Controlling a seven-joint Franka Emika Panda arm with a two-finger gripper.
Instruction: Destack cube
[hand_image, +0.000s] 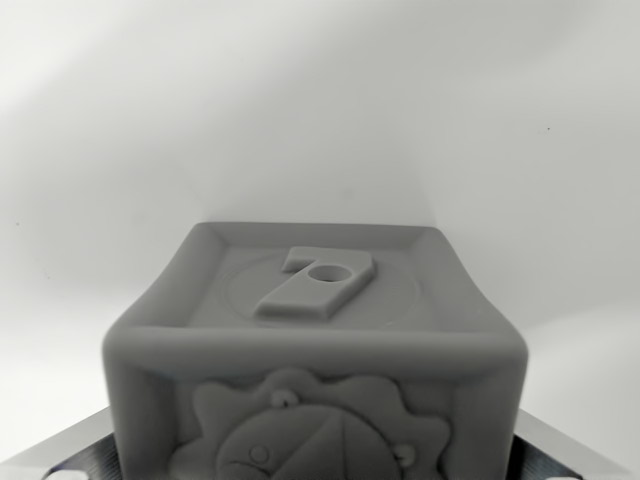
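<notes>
A grey cube (315, 330) fills the lower middle of the wrist view, very close to the camera. Its top face carries a raised numeral 7 with a round hole in it, and its near face shows a relief figure with a scalloped outline. My gripper (315, 465) sits around the cube. One metal finger (60, 455) shows at the bottom left and the other at the bottom right, each pressed against a side of the cube. The gripper is shut on it. Whatever lies beneath the cube is hidden.
Behind the cube there is only a plain white surface (320, 110) with soft shadows across it. No other object shows in the wrist view.
</notes>
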